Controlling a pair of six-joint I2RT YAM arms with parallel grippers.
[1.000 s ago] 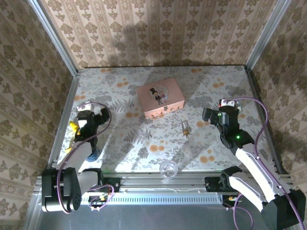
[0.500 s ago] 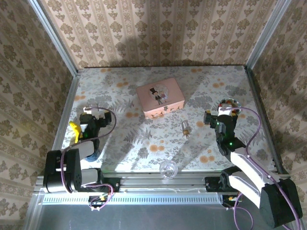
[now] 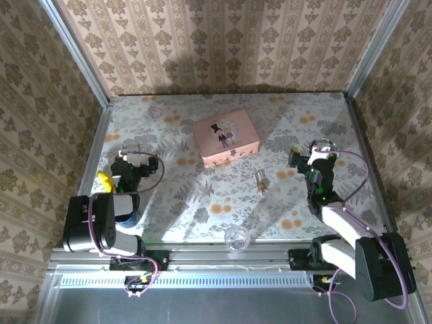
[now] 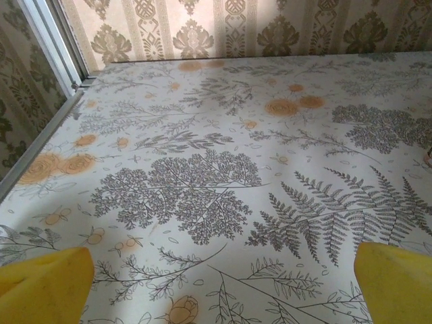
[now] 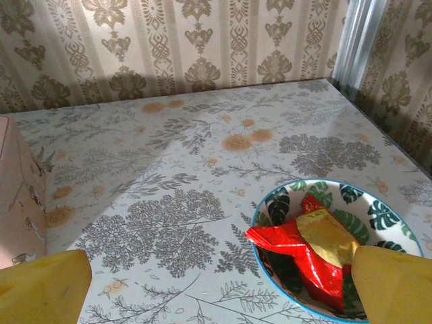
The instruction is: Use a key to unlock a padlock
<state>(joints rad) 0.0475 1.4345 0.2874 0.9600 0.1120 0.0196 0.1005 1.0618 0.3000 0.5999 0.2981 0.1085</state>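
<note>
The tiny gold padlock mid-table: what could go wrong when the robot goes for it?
The padlock is small and lies free, so a clumsy grab could push it away rather than grip it. The glass ball, nearer the arms, might roll if one brushes it.

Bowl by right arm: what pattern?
Bowl: green leaves on white, blue rim; clearest in right wrist view.

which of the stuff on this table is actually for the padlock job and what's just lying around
For the job:
- padlock, small and brass, mid-table (I cannot make out a separate key)

Just lying about:
- pink box
- glass ball
- bowl holding a red wrapper
</note>
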